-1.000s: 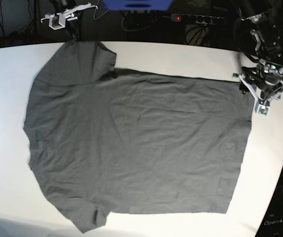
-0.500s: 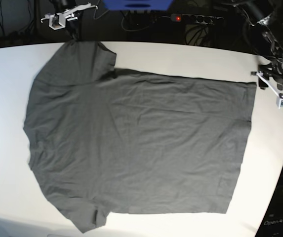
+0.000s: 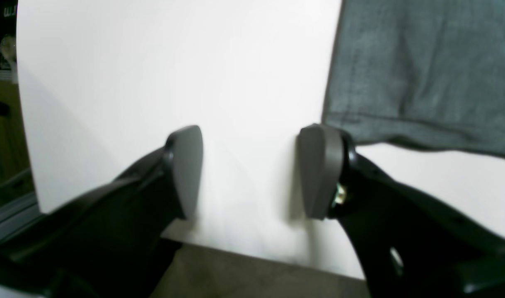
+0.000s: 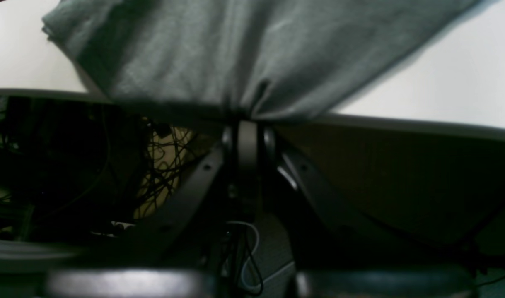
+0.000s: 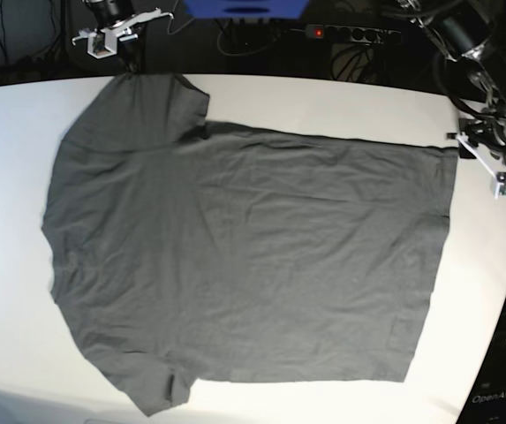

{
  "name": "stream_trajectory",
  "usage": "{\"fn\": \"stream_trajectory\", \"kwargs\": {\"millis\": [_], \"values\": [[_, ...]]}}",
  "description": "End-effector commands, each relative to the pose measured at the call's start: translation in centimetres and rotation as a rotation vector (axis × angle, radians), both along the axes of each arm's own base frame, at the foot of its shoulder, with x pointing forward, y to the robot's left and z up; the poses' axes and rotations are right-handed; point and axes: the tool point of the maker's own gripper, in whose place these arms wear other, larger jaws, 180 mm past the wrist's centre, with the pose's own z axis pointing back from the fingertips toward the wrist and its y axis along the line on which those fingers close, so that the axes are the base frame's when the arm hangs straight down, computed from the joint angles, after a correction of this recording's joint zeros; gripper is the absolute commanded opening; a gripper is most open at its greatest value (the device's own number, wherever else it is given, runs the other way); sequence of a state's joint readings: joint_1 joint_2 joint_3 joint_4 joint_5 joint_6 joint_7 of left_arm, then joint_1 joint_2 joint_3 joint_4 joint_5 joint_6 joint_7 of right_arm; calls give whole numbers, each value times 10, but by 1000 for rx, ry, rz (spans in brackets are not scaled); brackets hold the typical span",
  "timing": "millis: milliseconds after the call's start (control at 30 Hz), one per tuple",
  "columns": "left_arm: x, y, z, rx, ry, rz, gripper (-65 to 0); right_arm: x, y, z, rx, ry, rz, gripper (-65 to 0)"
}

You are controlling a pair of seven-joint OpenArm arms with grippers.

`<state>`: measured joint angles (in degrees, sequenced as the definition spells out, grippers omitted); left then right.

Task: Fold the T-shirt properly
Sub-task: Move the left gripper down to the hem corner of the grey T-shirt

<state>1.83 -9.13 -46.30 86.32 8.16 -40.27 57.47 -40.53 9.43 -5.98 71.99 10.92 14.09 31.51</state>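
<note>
T-shirt (image 5: 244, 256) lying flat on tabletop (image 5: 5, 115); right gripper (image 4: 246, 124) is pinching its sleeve edge for folding, left gripper (image 3: 252, 171) hovering wide beside the hem corner.

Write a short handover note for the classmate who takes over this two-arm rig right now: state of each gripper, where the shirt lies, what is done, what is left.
Left gripper: open, holding nothing, over bare table just beside the hem corner of the T-shirt.
Right gripper: shut on the T-shirt's sleeve edge at the far rim of the table.
T-shirt: spread flat on the white table, lightly wrinkled, sleeves toward the right arm's side, hem toward the left arm's side.
Done: shirt laid out; one sleeve edge pinched.
Left: no fold is made yet. The left gripper probably has to take the hem corner next, then the folding can begin.
</note>
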Motion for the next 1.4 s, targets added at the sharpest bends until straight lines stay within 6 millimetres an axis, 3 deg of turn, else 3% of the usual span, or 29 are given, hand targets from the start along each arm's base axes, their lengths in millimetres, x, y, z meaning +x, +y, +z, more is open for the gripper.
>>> {"fn": "stream_trajectory", "kwargs": {"millis": [0, 233, 633, 800, 1000, 1100, 1167, 1367], "values": [[7, 12, 15, 38, -34, 2, -288, 6, -3, 10, 4, -52, -10, -647], [1, 20, 16, 34, -43, 46, -288, 7, -5, 10, 1, -53, -7, -647], [10, 15, 19, 19, -68, 43, -290, 7, -5, 10, 1, -53, -7, -647], [17, -10, 16, -82, -128, -12, -290, 13, -5, 11, 0, -64, -7, -647], [25, -45, 42, -161, -230, -171, -290, 11, -7, 0, -7, -26, -8, -647], [28, -47, 54, -160, -262, -195, -290, 8, -8, -2, -8, -17, -10, -647], [29, -45, 54, -158, -261, -191, -290, 8, -8, -3, -8, -16, -10, -647], [24, -36, 26, -186, -187, -141, -289, 9, -8, -3, -8, -17, -10, -647]]}}
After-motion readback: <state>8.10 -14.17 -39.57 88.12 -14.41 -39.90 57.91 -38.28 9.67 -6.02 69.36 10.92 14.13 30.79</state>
